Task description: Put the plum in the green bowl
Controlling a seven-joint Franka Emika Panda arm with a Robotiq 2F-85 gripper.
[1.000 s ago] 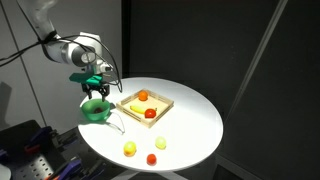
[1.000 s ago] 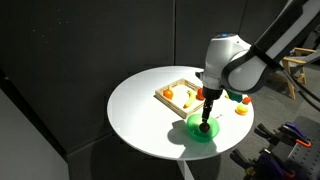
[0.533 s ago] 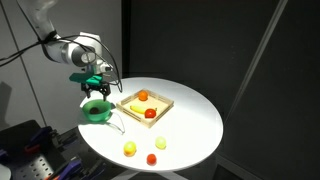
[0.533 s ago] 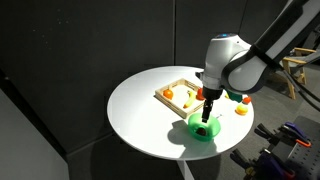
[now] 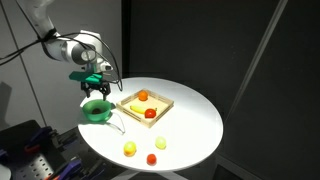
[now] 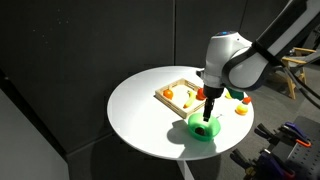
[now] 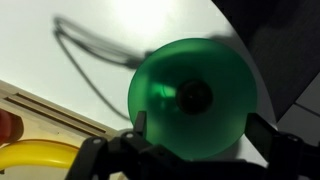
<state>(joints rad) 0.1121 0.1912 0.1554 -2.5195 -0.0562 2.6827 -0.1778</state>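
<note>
The green bowl fills the middle of the wrist view, and the dark plum lies at its centre. My gripper is open and empty, directly above the bowl, with one dark finger on each side of it. In both exterior views the gripper hangs just over the bowl, which stands near the edge of the round white table. The plum is a small dark lump in those views.
A square light wooden tray beside the bowl holds red-orange and yellow fruit. More small fruits lie loose near the table edge. A thin cable curls on the table by the bowl.
The gripper seems to have risen very slightly over the bowl. Its fingers have opened wider, and the plum has shifted in the bowl.
</note>
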